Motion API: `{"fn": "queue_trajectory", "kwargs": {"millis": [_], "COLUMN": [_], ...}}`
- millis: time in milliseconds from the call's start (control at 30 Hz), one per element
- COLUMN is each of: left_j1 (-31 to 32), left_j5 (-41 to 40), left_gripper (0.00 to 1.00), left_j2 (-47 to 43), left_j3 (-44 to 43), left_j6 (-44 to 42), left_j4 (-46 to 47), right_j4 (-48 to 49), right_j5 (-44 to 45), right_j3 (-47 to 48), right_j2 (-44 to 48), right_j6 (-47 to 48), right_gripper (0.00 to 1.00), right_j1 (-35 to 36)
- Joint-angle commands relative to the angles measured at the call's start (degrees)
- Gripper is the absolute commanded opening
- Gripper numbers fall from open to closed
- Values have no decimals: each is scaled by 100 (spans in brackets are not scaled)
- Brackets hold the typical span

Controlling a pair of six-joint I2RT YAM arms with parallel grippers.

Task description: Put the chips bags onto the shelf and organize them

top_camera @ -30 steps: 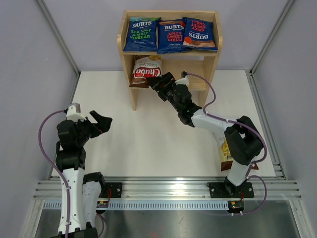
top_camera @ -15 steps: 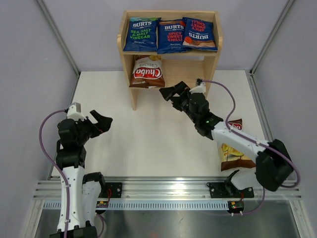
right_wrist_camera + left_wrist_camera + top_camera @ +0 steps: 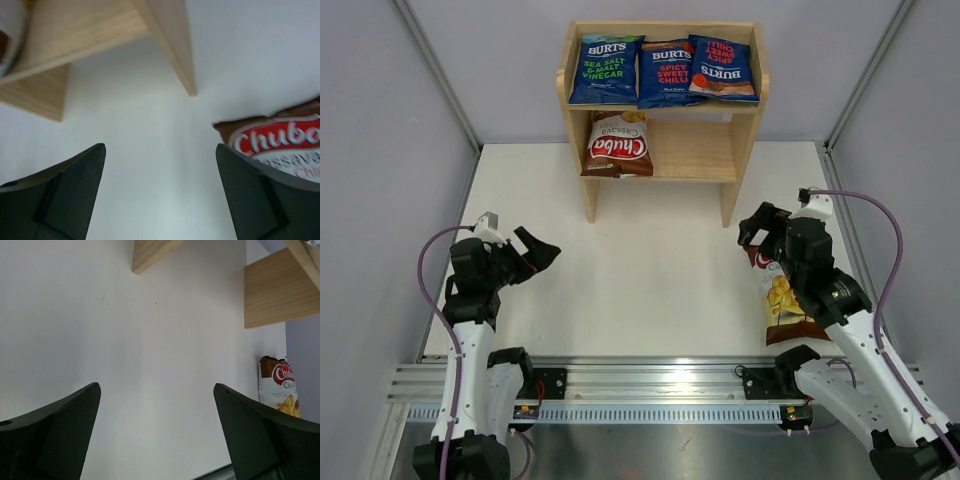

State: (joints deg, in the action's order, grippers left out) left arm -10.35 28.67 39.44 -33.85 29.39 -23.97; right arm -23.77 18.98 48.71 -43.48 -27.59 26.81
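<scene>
The wooden shelf [image 3: 695, 150] stands at the table's far side. Three blue BURTS chips bags [image 3: 666, 73] lie side by side on its top tier. One brown Chuba bag [image 3: 617, 145] rests at the left of the lower tier. A second Chuba bag [image 3: 782, 302] lies flat on the table at the right, partly under my right arm. My right gripper [image 3: 758, 222] hovers open and holds nothing just beyond that bag's top edge [image 3: 280, 142]. My left gripper [image 3: 542, 250] is open over bare table at the left, holding nothing.
The shelf's right leg [image 3: 170, 45] stands just ahead of my right gripper [image 3: 160, 150]. The lower tier's right half is bare wood. In the left wrist view my left gripper [image 3: 157, 390] faces bare table, with the Chuba bag [image 3: 279, 390] off at the right edge. Grey walls enclose the table.
My right arm has drawn back from the lower shelf, leaving the Chuba bag there, and swung right over the bag on the table. My left arm shifted slightly nearer.
</scene>
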Motion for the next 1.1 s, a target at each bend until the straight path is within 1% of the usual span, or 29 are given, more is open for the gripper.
{"fn": "queue_trajectory", "kwargs": {"millis": [0,33,67,133,167,200,233,267,300,367,400,433,533,567,600,633,667,733,800,867,933,1067], "left_j1": [129,164,243,647,814,1137,1297,1438,1657,1816,1887,1887,1887,1896,2062,2159,2238,2388,2511,2511,2520,2573], "left_j5": [219,210,149,104,8,-62,-89,-63,-11,69,34,-27,-133,-229,-439,-519,-642,-713,-801,-889,-819,-643], "left_gripper": [99,99,99,99,99,99,99,99,99,99,99,99,99,99,99,99,99,99,99,99,99,99], "left_j2": [-261,-331,-462,-577,-665,-709,-753,-788,-867,-920,-929,-947,-973,-982,-1000,-1078,-1105,-1184,-1324,-1378,-1325,-1290], "left_j3": [264,334,465,519,519,502,484,467,362,169,-15,-391,-1051,-1150,-1185,-1073,-976,-843,-887,-843,-843,-834], "left_j6": [164,181,242,313,331,357,366,401,401,192,34,-133,-713,-950,-935,-935,-883,-812,-856,-821,-829,-864], "left_j4": [243,235,226,173,121,33,-55,-116,-187,-458,-643,-1036,-1556,-1637,-1672,-1542,-1497,-1444,-1462,-1383,-1400,-1356], "right_j4": [-1165,-1095,-877,-499,-245,-199,-146,-85,-49,39,74,135,198,67,-65,-414,-540,-611,-594,-427,-435,-488], "right_j5": [-16,-270,-864,-1421,-1754,-1853,-2063,-2657,-2924,-3102,-3120,-3120,-3015,-3058,-3067,-2989,-2623,-2304,-2503,-2898,-2935,-3277], "right_j3": [60,42,-45,-212,-239,-187,-108,32,103,270,306,323,455,673,832,1016,1244,1264,1106,835,711,482], "right_j2": [-204,-265,-362,-494,-607,-974,-1195,-1415,-1817,-2267,-2374,-2471,-2884,-3050,-3435,-3621,-3858,-3931,-3878,-3808,-3755,-3808], "right_j6": [360,282,90,-70,-114,-88,-71,-10,0,61,96,105,158,254,342,429,604,685,607,475,483,606], "right_gripper": [99,99,99,99,99,99,99,99,99,100,99,99,99,100,99,99,99,100,99,99,99,99], "right_j1": [-762,-1287,-1579,-2054,-2579,-2862,-3161,-3686,-3961,-4366,-4438,-4491,-4579,-4588,-4605,-4606,-4614,-4710,-4895,-5123,-5212,-5344]}}
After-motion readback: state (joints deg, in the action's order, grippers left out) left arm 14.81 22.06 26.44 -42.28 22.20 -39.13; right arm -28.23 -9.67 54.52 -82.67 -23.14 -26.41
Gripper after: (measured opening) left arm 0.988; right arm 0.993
